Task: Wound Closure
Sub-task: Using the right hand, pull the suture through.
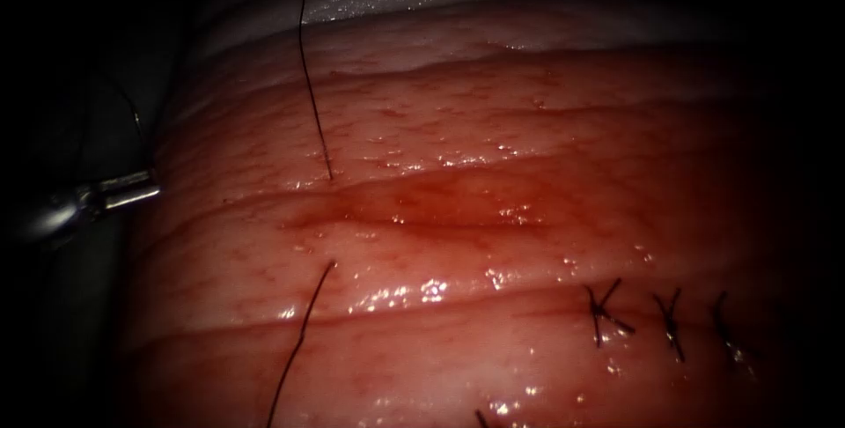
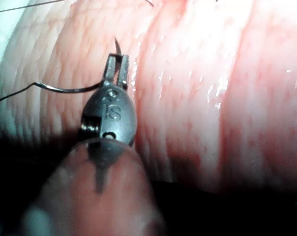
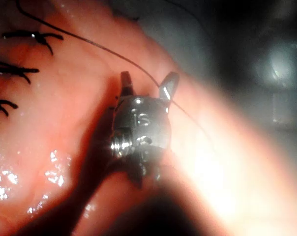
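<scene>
Two tools are showing. Left tool (image 2: 117,66) is clamping the thin curved steel needle (image 2: 74,89) near its pointed end, off the tissue's (image 1: 493,173) left edge, the needle lying clear of the tissue, tip pointing away from the shaft. Right tool (image 3: 148,83) is standing with jaws apart, empty, dark thread (image 3: 114,53) crossing between them. Glistening ridged tissue is carrying the cut (image 1: 422,208) and three knotted stitches (image 1: 669,318).

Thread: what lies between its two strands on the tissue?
The cut, wet with red fluid, endoscope view. Needle out of tissue, in left tool near its tip; right tool open, empty.
</scene>
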`<action>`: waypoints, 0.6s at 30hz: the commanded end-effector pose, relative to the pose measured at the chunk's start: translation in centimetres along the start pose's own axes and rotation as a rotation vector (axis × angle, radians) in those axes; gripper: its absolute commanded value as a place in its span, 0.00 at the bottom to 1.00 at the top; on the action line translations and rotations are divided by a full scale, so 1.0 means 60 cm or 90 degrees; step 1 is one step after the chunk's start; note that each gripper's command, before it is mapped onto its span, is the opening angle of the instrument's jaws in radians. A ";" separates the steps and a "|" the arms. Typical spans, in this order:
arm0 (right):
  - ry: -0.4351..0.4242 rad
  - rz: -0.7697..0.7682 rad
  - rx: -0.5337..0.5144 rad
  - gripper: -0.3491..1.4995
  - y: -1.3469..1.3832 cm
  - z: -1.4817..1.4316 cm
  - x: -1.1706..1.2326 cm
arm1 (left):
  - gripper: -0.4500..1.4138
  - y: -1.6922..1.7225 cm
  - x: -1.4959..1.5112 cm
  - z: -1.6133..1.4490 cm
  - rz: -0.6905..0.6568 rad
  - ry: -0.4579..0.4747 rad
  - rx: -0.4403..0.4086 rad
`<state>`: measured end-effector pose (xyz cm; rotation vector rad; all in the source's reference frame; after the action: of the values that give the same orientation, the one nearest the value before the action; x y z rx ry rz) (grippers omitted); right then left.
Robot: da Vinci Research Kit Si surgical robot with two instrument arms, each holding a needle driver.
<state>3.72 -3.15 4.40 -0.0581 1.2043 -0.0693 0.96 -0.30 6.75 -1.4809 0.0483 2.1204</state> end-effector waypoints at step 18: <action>0.055 0.040 -0.085 0.87 0.0180 -0.0018 -0.0165 | 0.00 0.0002 -0.0011 0.0011 0.001 0.002 -0.001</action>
<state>3.21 -1.99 5.13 -0.1338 1.2988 0.0696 0.97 -0.32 6.77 -1.4834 0.0485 2.1207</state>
